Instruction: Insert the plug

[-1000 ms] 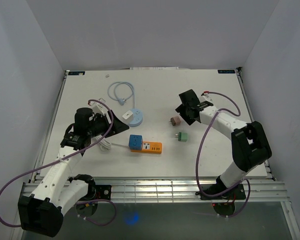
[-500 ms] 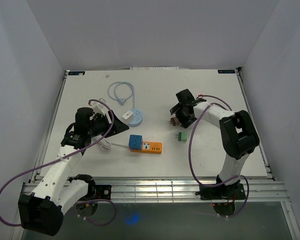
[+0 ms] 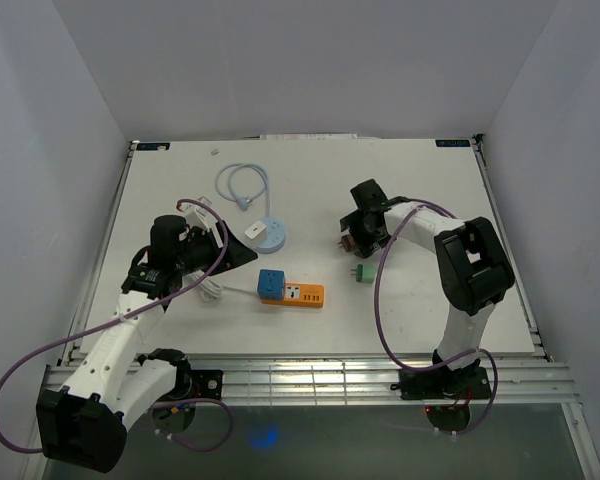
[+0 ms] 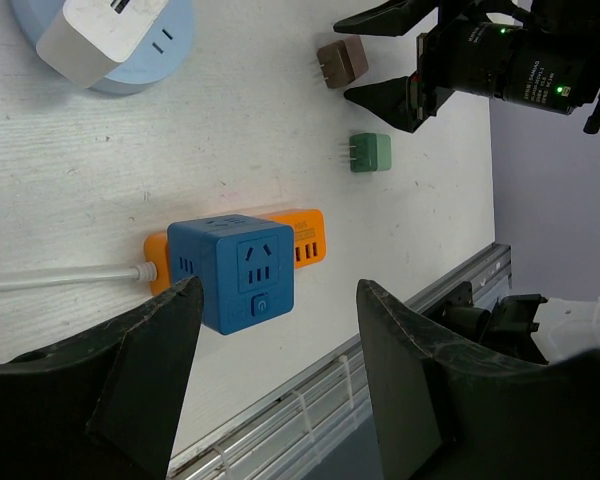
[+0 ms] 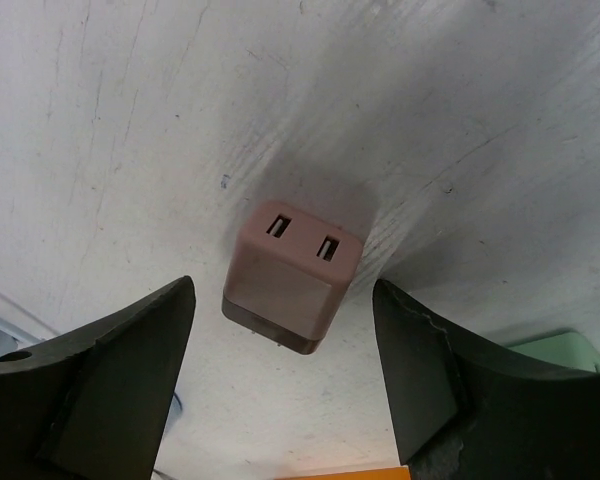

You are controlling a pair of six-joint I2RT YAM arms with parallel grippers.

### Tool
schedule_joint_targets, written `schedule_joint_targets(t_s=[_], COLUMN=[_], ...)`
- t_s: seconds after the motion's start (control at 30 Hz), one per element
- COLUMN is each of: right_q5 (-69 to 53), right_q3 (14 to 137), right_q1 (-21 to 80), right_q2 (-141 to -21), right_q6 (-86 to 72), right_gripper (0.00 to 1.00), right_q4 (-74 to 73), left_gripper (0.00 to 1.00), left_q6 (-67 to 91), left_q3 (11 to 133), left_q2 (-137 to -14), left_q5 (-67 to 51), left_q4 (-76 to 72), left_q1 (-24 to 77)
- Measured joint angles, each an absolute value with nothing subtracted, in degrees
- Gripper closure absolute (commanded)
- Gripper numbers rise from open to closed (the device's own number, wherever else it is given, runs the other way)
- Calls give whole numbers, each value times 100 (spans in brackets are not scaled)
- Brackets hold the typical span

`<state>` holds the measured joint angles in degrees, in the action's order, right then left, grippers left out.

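Observation:
A brown plug (image 5: 292,290) with two USB ports lies on the white table (image 3: 180,190), also visible from above (image 3: 348,241) and in the left wrist view (image 4: 342,63). My right gripper (image 5: 282,283) is open over it, one finger on each side, both apart from it; from above it sits mid-table right (image 3: 355,233). A green plug (image 3: 366,272) lies just nearer. The orange power strip (image 3: 305,294) carries a blue cube adapter (image 3: 271,284) at its left end. My left gripper (image 3: 242,255) hangs open left of the strip, with nothing between its fingers (image 4: 150,350).
A pale blue round socket (image 3: 270,234) with a white charger on it stands behind the strip. A pale blue cable loop (image 3: 242,185) lies further back. The strip's white cord (image 3: 215,290) runs left. Metal rails (image 3: 310,375) line the near table edge.
My right gripper has swung left and down from behind the brown plug to straddle it, its fingers spreading wider. The left arm has not moved.

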<state>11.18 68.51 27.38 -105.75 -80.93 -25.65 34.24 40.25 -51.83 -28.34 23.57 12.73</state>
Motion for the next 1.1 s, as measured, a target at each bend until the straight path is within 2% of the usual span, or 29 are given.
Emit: schedule_joint_targets(t_s=[0.2, 0.3, 0.4, 0.43, 0.47, 0.5, 0.57, 0.6, 0.7, 0.77, 0.8, 0.83, 0.87, 1.1], right_q5=[1138, 1094, 1068, 1052, 1026, 1000, 976, 976, 1033, 1103, 1155, 1214, 1267, 1542], right_q3=[6847, 6836, 6836, 6836, 6836, 6836, 6849, 6853, 6895, 6904, 6904, 6904, 6901, 6899], right_q1=[2722, 2696, 2668, 2657, 2646, 2628, 2593, 2587, 2589, 2600, 2622, 2644, 2672, 3107], right_q2=[-10606, -10624, -10624, -10624, -10624, -10626, -10626, -10626, -10626, -10608, -10589, -10571, -10530, -9904], right_q6=[-8364, -8477, -8556, -8576, -8593, -8626, -8650, -8648, -8558, -8433, -8357, -8302, -8184, -7140], right_gripper=[42, 43, 50, 65, 73, 79, 85, 91, 92, 92, 92, 92, 92, 92], right_q4=[-2609, -2622, -2655, -2663, -2679, -2692, -2746, -2764, -2875, -2908, -2936, -2969, -3009, -2705], left_gripper=[26, 26, 26, 26, 26, 26, 26, 26, 25, 21, 17, 6, 3, 2], left_q6=[3382, 3382, 3380, 3380, 3380, 3382, 3382, 3382, 3382, 3367, 3361, 3365, 3354, 3439], left_q3=[4025, 4025, 4025, 4025, 4025, 4025, 4025, 4025, 4025, 4025, 4025, 4023, 4023, 3975], left_q2=[-5122, -5116, -5116, -5116, -5116, -5116, -5116, -5116, -5116, -5118, -5122, -5127, -5129, -5133], left_q5=[-2786, -2783, -2781, -2781, -2783, -2783, -2783, -2783, -2797, -2873, -2945, -3011, -3092, -3516], left_q4=[2414, 2434, 2445, 2447, 2447, 2447, 2447, 2447, 2445, 2432, 2405, 2370, 2311, 1549], left_q1=[1273, 1273, 1273, 1273, 1273, 1273, 1273, 1273, 1273, 1273, 1273, 1273, 1275, 1326])
